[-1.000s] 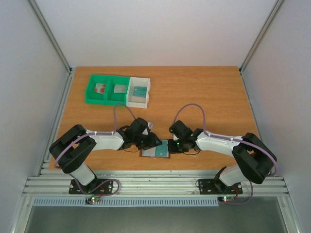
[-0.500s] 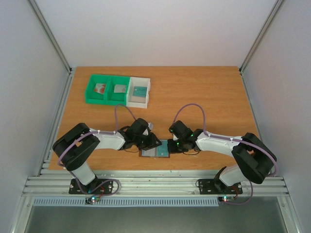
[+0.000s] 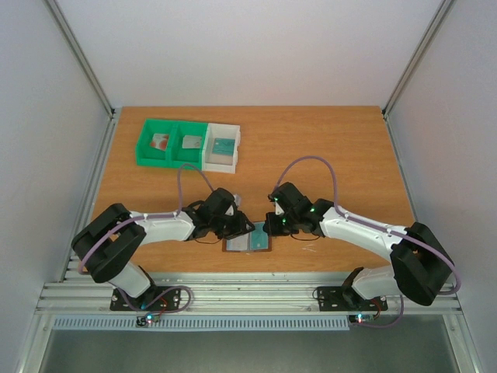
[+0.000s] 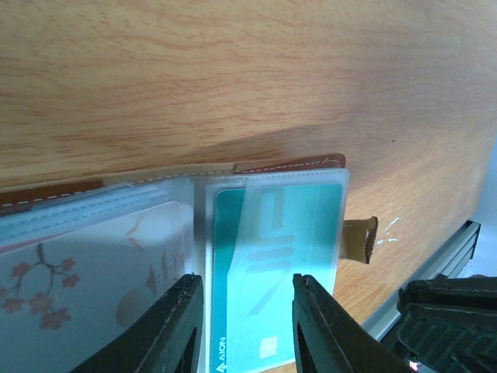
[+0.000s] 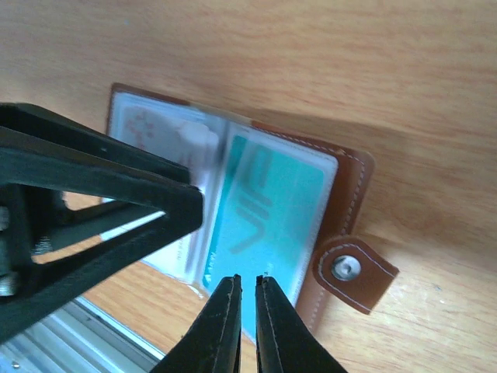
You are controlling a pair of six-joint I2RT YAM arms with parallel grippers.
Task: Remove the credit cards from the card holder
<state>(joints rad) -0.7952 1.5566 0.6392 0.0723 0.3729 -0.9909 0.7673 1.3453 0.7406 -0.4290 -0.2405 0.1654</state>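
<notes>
The brown card holder (image 3: 231, 246) lies open near the table's front edge. It also shows in the right wrist view (image 5: 353, 186). In its clear sleeves are a teal card (image 4: 272, 256) and a white card with red blossoms (image 4: 85, 287). My left gripper (image 4: 247, 315) is open, with its fingers low, one over the teal card and one by its inner edge. My right gripper (image 5: 247, 284) is shut and empty, hovering above the near edge of the teal card (image 5: 272, 202). In the top view the left gripper (image 3: 242, 231) and the right gripper (image 3: 269, 227) meet over the holder.
A green two-compartment bin (image 3: 171, 144) and a white bin (image 3: 221, 148) stand at the back left, each compartment holding a card. The holder's snap tab (image 5: 349, 272) sticks out to one side. The metal rail at the table's front edge (image 3: 248, 295) is close by.
My right arm has risen and its elbow has swung out to the right, lifting the gripper a little off the holder. My left gripper has barely moved. The holder stayed put.
</notes>
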